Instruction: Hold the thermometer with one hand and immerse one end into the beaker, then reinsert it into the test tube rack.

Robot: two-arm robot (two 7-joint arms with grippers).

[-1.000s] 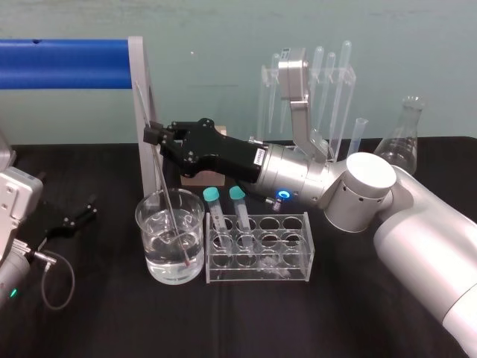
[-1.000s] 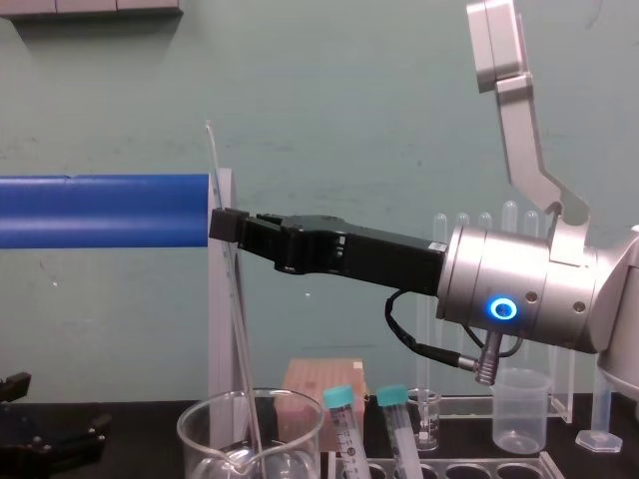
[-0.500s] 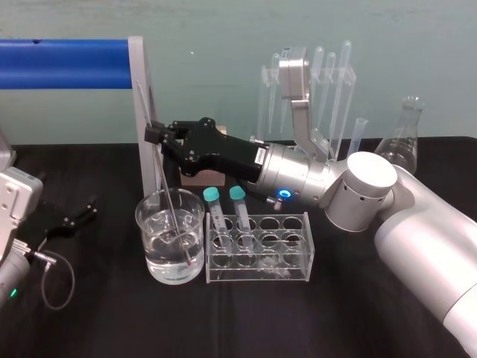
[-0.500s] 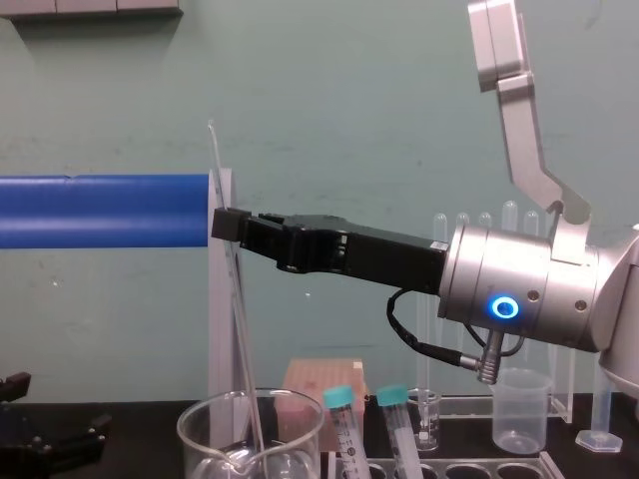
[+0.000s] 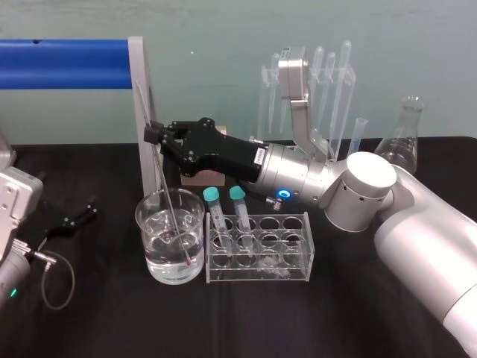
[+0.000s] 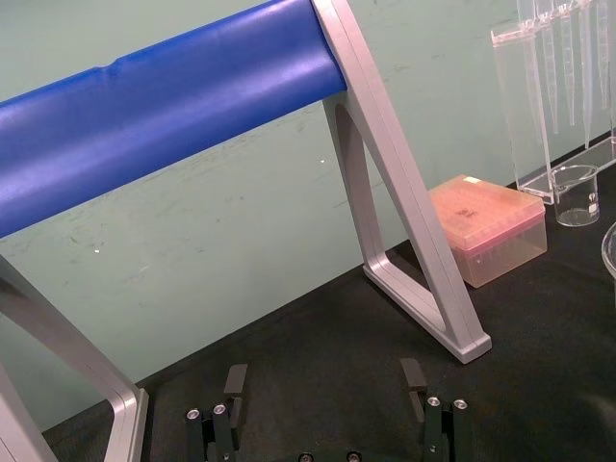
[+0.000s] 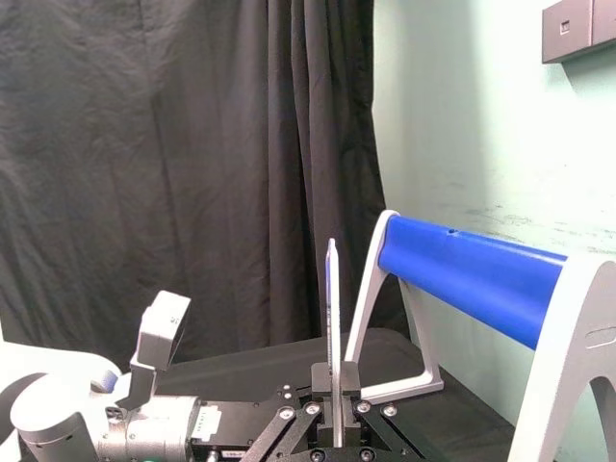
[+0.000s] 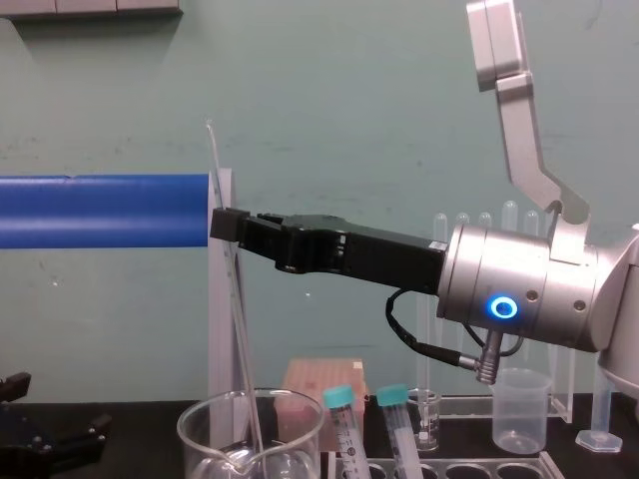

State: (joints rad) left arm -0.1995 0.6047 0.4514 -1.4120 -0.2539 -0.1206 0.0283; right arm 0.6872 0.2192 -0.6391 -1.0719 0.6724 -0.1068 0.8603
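The thermometer (image 5: 170,209), a long thin glass rod, slants down into the wide clear beaker (image 5: 141,218), and its lower end sits in the water near the beaker's floor. My right gripper (image 5: 154,134) reaches in from the right and is shut on the rod's upper part, above the beaker. From the chest, the rod (image 8: 240,339) hangs from the gripper (image 8: 222,225) into the beaker (image 8: 200,424). The right wrist view shows the thermometer (image 7: 331,308) pinched between the fingertips. The test tube rack (image 5: 294,257) stands just right of the beaker. My left gripper (image 6: 323,385) rests open and parked at the far left.
Two teal-capped tubes (image 5: 223,212) lean in the rack's left holes. A blue bar on a grey frame (image 5: 138,97) stands behind the beaker. An acrylic pipette stand (image 5: 328,82), a flask (image 5: 402,142), a pink box (image 6: 491,226) and a small plastic beaker (image 8: 519,409) sit at the back.
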